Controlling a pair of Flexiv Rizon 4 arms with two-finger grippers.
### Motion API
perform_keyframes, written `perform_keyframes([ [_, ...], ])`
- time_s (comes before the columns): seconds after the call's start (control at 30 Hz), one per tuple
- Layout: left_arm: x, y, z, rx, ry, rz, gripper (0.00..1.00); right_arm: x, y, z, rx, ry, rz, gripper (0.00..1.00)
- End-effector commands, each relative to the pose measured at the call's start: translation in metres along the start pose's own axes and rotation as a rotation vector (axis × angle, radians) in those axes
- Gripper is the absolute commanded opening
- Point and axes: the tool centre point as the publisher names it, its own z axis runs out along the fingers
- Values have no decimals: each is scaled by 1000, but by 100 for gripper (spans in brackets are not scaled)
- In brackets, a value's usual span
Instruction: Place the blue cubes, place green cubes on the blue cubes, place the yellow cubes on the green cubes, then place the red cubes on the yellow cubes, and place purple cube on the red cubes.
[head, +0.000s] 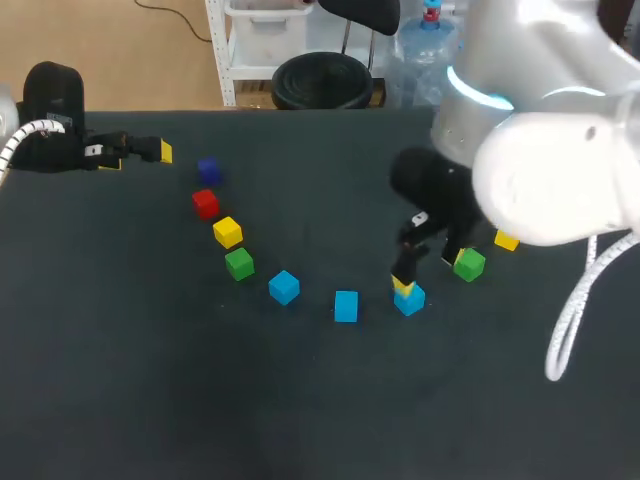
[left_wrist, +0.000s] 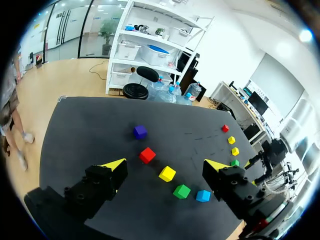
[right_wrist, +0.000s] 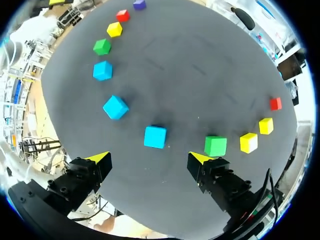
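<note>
Three blue cubes (head: 346, 306) sit in a loose arc on the surface (head: 200, 400), well apart from each other. The right gripper (right_wrist: 149, 159) hangs right over the end blue cube (head: 411, 301), fingers spread. From its wrist camera the cube sits just ahead, between the tips, with a gap on both sides, so it's not clamped on anything. The left gripper (left_wrist: 165, 164) is parked at the far left, also spread wide and holding nothing. Nothing's stacked yet, so my guess is the blue layer is still to be placed and the end blue cube comes next. If so, I'd go straight down so a finger doesn't nudge that blue. Once the blues are placed, go for the green cube (head: 469, 264) just beside it, grab it on two flat faces rather than corners, and set it down centred and square on the blue before letting go. The other green (head: 239, 264) is over by the left arm's side, so that one looks easier for the left gripper.
</note>
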Motion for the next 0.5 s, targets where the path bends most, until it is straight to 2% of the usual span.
perform_keyframes([
  [0.03,1,2,0,10,-6,2,100,-11,7,9,23,40,-1,100],
  [0.5,1,2,0,10,-6,2,100,-14,-3,36,15,106,14,100],
])
